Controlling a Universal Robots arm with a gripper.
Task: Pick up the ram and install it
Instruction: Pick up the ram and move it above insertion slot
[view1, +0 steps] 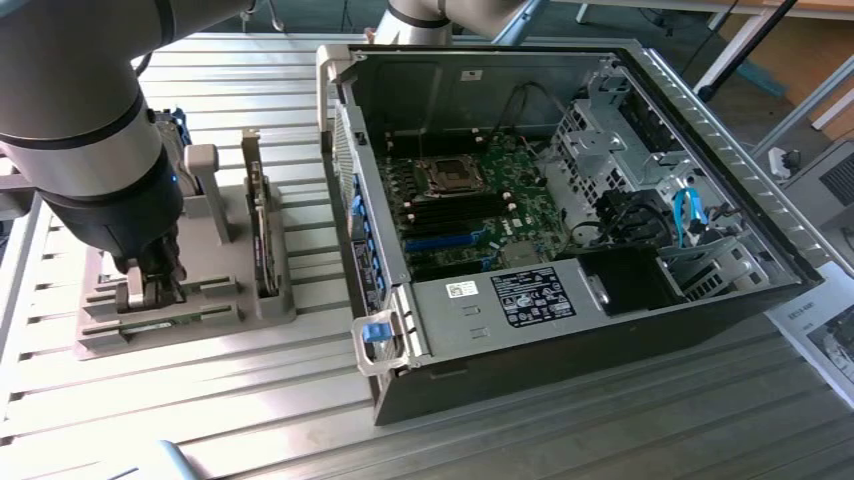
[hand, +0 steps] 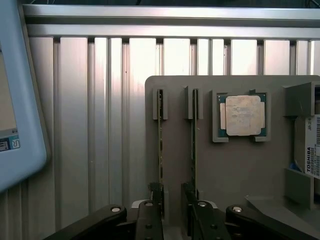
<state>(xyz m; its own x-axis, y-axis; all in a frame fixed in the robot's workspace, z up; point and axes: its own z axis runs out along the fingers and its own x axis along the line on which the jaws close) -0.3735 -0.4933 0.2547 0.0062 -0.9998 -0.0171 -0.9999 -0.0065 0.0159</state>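
The gripper (hand: 173, 189) hung low over the grey holder tray (hand: 235, 170) with its fingers (hand: 150, 220) spread apart and nothing clasped between them. The ram (hand: 160, 145) stood on edge in a slot of that tray, its far end caught in a small grey clip. A second stick (hand: 194, 150) of the same look stood just beside it in its own slot. The fingertips covered the near ends of both, and I could not tell which of the two they were lined up with.

Beyond the second stick lay a square silver processor chip (hand: 242, 116) in its recess. Past that, at the tray's edge, was a drive with a Toshiba label (hand: 311, 150).

In the exterior view a tall expansion card (view1: 264, 220) stood upright in the tray, between the arm (view1: 80, 130) and the open computer case (view1: 534, 340) on the exterior view's right. The motherboard (view1: 467, 200) lay bare inside the case.

A pale blue-rimmed device (hand: 20, 110) rested on the slatted aluminium table (hand: 100, 125) — apart from the tray.
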